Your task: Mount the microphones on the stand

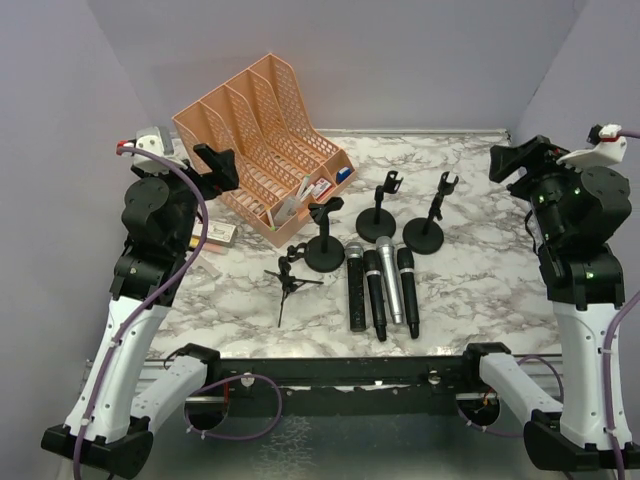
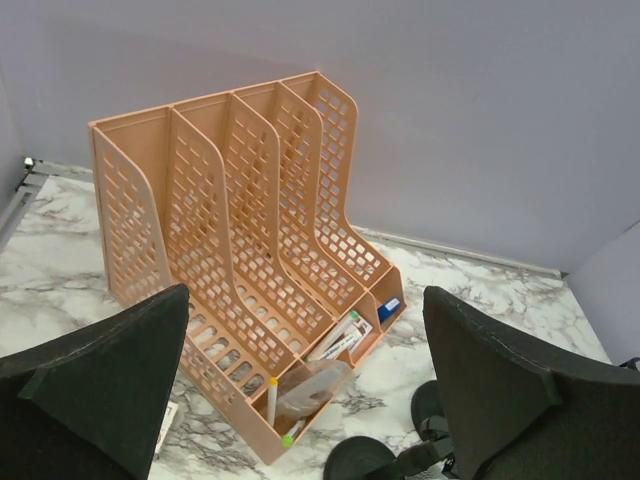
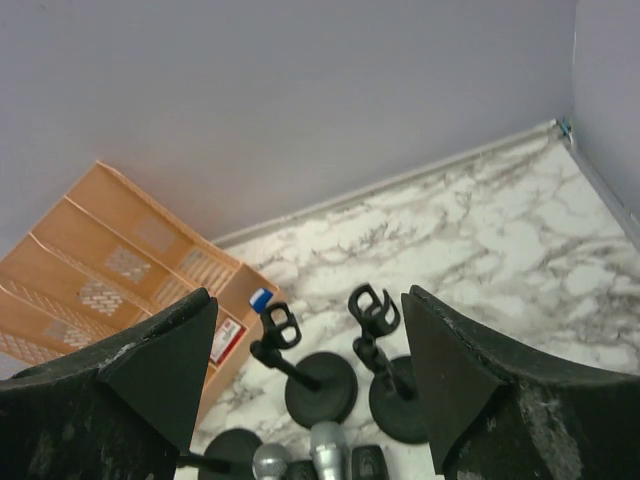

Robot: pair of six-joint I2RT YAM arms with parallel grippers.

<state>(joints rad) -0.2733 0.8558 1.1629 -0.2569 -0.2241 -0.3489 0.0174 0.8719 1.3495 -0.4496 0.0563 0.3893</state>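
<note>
Grippers first, on the top camera: the left gripper [image 1: 215,167] hangs beside the peach plastic lattice file organiser [image 1: 262,130], and the right gripper [image 1: 517,160] is raised at the right edge. Four slim stick microphones [image 1: 382,290] lie side by side on the white marble tabletop [image 1: 480,270], just before three black round-base stands [image 1: 378,222]. On the left wrist camera, I see its fingers [image 2: 110,370] spread wide with nothing between them. On the right wrist camera, they are likewise parted and empty.
</note>
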